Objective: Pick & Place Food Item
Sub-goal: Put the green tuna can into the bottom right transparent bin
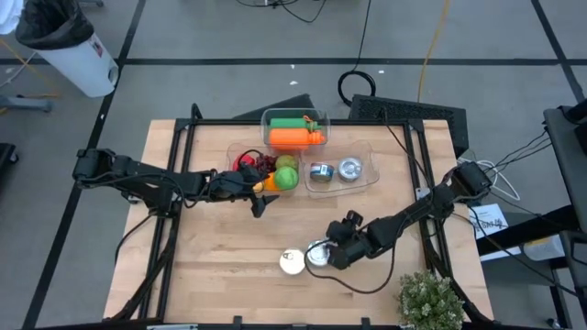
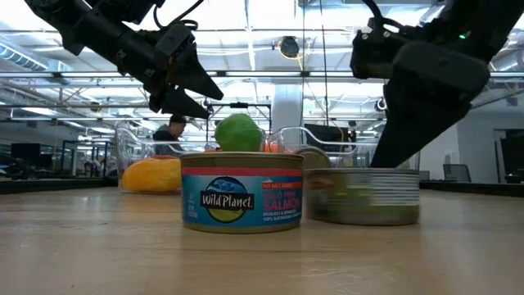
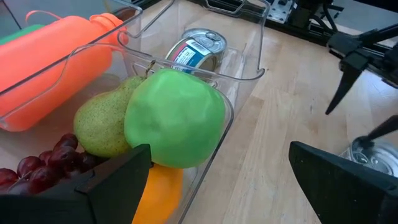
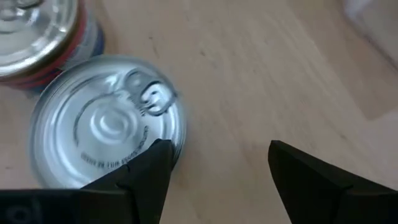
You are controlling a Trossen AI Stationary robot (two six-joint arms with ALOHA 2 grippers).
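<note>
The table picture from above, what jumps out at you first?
The bright orange plastic bottle in the clear bin at the table's far edge, with a round green apple in the clear tray in front of it. Nearer, two round silver tins sit side by side on the wood, the right gripper open beside them.

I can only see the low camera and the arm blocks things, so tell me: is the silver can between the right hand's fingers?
Observer: No. Its wrist camera shows the silver can outside the right hand, with only bare table between the open fingers.
Operator: Where's the other hand?
Observer: From above, the left hand hovers open at the edge of the fruit bin, by the green apple.
Operator: Are there more cans?
Observer: Yes, two more cans lie in the clear bin beside the fruit.
</note>
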